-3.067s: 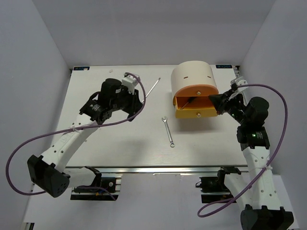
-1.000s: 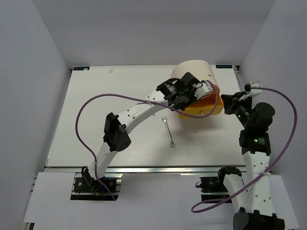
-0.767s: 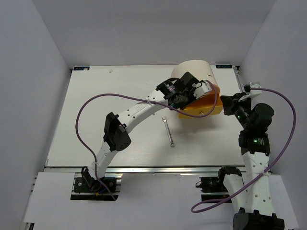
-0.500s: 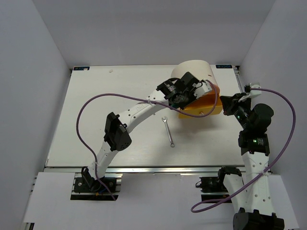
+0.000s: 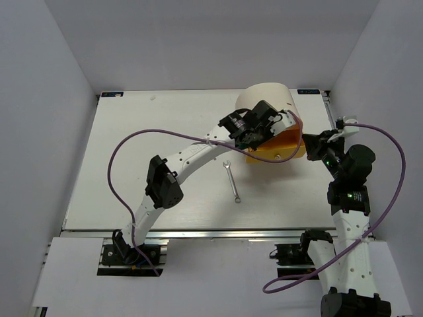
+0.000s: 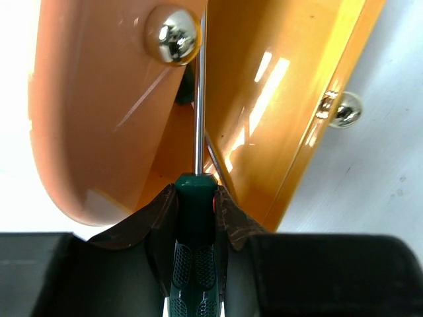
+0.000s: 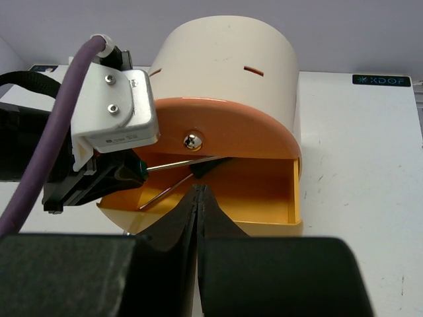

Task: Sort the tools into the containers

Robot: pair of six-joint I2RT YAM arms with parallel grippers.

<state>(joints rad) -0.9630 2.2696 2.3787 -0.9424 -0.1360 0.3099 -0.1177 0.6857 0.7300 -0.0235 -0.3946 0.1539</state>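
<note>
Left gripper [image 6: 196, 198] clamped on green-handled screwdriver [image 6: 195, 271], over open drawer [image 6: 92, 132].
Ribbed dark green plastic handle pinched between dark fingers; thin bright steel shaft pointing ahead into glossy orange-yellow half-round drawer, running beside a round chrome stud [image 6: 172, 33]. Second screwdriver [image 7: 165, 191] lying on drawer floor. Drawer pulled out of matte beige drum-shaped box [image 5: 264, 99]. Right gripper [image 7: 198, 195] pressed together, empty, near drawer's right end. Silver double-ended wrench [image 5: 232, 181] flat on white table [image 5: 145, 165], well apart.

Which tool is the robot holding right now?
The green-handled screwdriver, clamped in the left gripper, its shaft pointing into the open drawer. The wrench lies loose on the table; another screwdriver lies in the drawer.
</note>
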